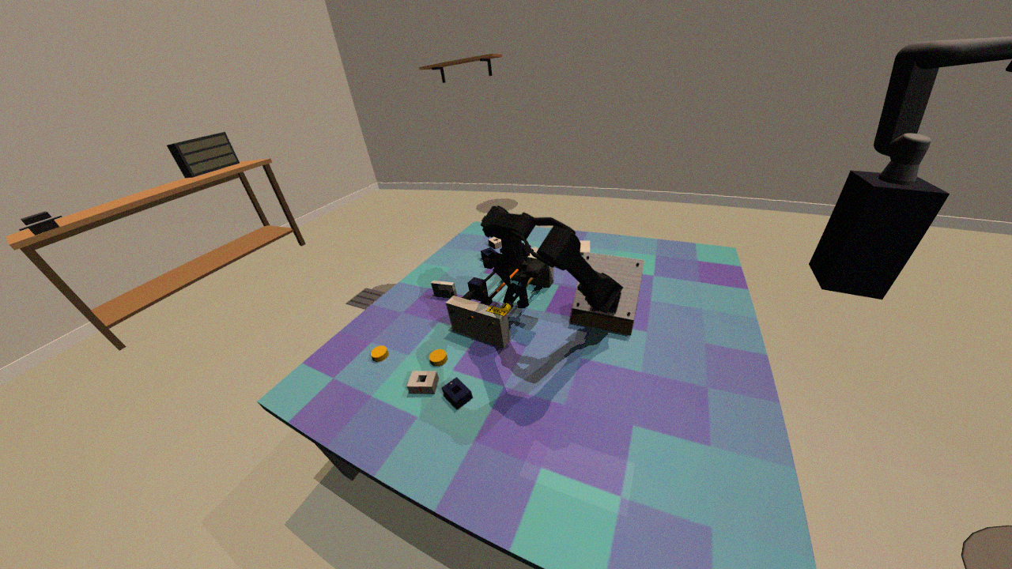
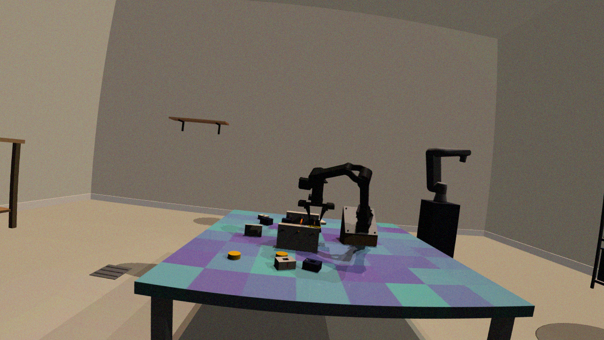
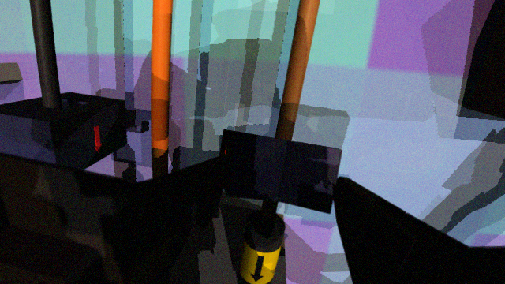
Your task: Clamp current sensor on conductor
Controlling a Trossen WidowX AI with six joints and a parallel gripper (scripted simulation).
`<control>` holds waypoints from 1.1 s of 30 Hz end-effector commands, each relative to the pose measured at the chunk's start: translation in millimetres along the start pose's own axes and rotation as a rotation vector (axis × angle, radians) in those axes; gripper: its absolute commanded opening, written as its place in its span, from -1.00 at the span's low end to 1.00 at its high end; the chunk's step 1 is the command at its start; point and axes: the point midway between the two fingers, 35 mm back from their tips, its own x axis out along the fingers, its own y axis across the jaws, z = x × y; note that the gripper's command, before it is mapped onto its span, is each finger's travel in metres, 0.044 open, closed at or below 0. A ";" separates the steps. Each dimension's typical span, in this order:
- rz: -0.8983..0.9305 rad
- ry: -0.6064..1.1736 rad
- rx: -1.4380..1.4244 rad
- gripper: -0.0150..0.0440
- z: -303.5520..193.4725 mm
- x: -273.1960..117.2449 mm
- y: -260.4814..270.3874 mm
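My gripper [image 3: 281,175] [image 1: 514,295] [image 2: 314,218] is shut on the dark split-core sensor [image 3: 284,170]. The sensor sits as one closed-looking block round the brownish-orange conductor [image 3: 297,63]. Just below it on the same conductor is a yellow sleeve [image 3: 258,263] with a black arrow that points away from the sensor. Only a sliver of the sensor's red arrow shows, so I cannot tell its direction. The yellow LOAD label [image 1: 499,310] lies on top of the grey fixture block [image 1: 475,324] [image 2: 297,238].
A bright orange conductor [image 3: 162,75] and a dark conductor [image 3: 44,55] with a second dark sensor [image 3: 65,132] run alongside on the left. Two orange discs [image 1: 379,352] [image 1: 438,356], a beige block [image 1: 422,381] and a dark block [image 1: 457,392] lie nearer the front. The arm's base block [image 1: 609,297] stands to the right.
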 end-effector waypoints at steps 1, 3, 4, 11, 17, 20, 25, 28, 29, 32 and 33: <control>0.001 0.000 0.000 -0.49 0.2 -0.5 0.0; 0.001 0.000 0.000 -0.49 0.2 -0.5 0.0; 0.001 0.000 0.000 -0.49 0.2 -0.5 0.0; 0.001 0.000 0.000 -0.49 0.2 -0.5 0.0; 0.001 0.000 0.000 -0.49 0.2 -0.5 0.0; 0.001 0.000 0.000 -0.49 0.2 -0.5 0.0; 0.001 0.000 0.000 -0.49 0.2 -0.5 0.0; 0.001 0.000 0.000 -0.31 0.2 -0.5 0.0; 0.001 0.000 0.000 -0.22 0.2 -0.5 0.0; 0.001 0.000 0.000 0.04 0.2 -0.5 0.0; 0.001 0.000 0.000 0.13 0.2 -0.5 0.0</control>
